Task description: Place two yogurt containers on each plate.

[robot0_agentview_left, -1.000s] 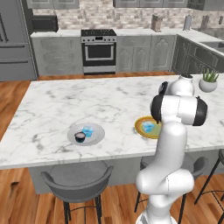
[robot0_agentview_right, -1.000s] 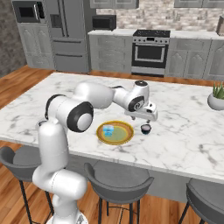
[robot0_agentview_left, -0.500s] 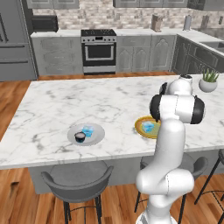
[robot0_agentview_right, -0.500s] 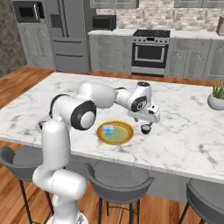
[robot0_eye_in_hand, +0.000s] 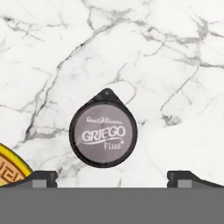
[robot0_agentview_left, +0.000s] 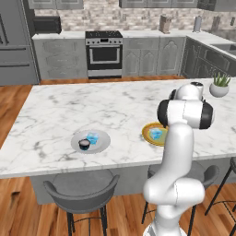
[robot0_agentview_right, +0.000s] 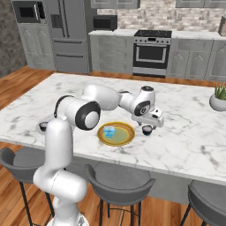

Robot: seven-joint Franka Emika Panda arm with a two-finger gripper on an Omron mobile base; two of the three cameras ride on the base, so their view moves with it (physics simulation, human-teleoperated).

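A white marble bench (robot0_agentview_left: 55,110) spans the middle of the frame. A potted plant (robot0_agentview_left: 219,85) sits at its right end. Grey stools (robot0_agentview_right: 119,183) stand below. A stove (robot0_agentview_left: 104,53) and fridge (robot0_agentview_right: 66,35) line the back wall.

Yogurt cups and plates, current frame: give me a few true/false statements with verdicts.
1. The grey plate holds one dark cup and one light blue cup. True.
2. The yellow plate holds two cups. False: only one light blue cup sits on it.
3. A dark cup stands on the marble counter, off the yellow plate. True.
4. The fingers are clamped on that dark cup. False: the gripper is open and hovers above it, the fingers wide apart on either side.
5. The potted plant sits on the yellow plate. False: it stands on the counter, well away from it.
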